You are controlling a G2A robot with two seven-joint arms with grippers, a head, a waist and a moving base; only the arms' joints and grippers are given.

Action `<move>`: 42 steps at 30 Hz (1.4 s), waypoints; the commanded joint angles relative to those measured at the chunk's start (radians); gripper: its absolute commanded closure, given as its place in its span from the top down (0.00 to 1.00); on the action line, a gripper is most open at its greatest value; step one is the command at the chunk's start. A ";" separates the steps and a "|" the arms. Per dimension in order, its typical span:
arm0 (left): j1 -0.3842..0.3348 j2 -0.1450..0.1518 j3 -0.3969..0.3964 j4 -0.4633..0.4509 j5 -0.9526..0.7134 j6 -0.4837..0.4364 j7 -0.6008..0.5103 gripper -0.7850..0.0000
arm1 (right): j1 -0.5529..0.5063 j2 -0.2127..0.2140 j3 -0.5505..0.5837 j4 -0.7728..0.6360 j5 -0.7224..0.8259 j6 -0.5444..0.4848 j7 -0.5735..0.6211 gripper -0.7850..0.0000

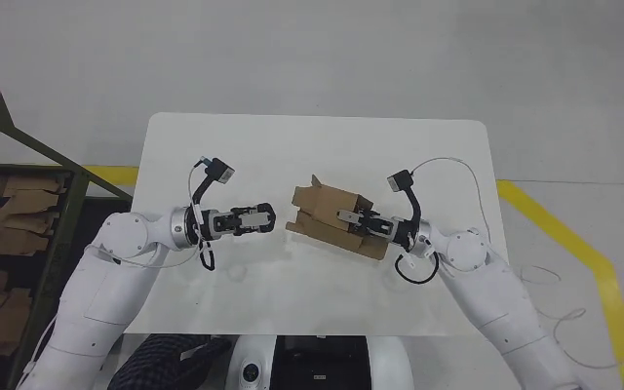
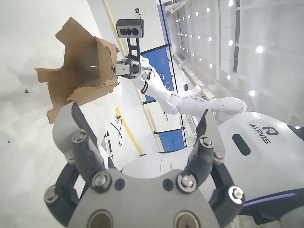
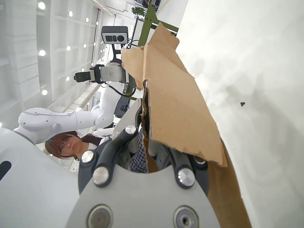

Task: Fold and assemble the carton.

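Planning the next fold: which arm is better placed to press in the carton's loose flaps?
Probably left. The left gripper is open and empty, facing loose flaps of the carton; the right gripper is shut on its other side, holding it.

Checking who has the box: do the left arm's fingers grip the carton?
No: the left arm's fingers stand open and empty, apart from the carton, which the right arm's fingers hold.
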 commanded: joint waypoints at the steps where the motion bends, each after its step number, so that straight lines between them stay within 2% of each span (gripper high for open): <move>1: -0.003 0.000 0.004 0.005 -0.003 0.005 -0.006 1.00 | 0.000 0.000 0.000 0.000 0.000 0.000 0.000 0.00; 11: -0.003 0.000 0.004 0.005 -0.003 0.005 -0.006 1.00 | 0.000 0.000 0.000 0.000 0.000 0.000 0.000 0.00; 13: 0.000 -0.001 0.003 -0.003 0.006 0.007 0.025 1.00 | -0.008 -0.001 -0.004 -0.009 0.004 0.010 -0.011 0.00; 16: 0.003 -0.003 0.002 -0.013 0.016 0.010 0.063 1.00 | -0.008 -0.005 -0.023 -0.018 0.008 0.027 0.008 0.00; 29: 0.012 -0.005 0.029 -0.029 0.076 0.007 0.092 1.00 | 0.040 -0.033 -0.111 -0.007 0.053 0.008 0.068 0.00; 42: 0.029 -0.001 0.036 -0.054 0.011 0.054 0.002 1.00 | 0.061 -0.046 -0.106 0.044 0.083 -0.011 0.023 0.00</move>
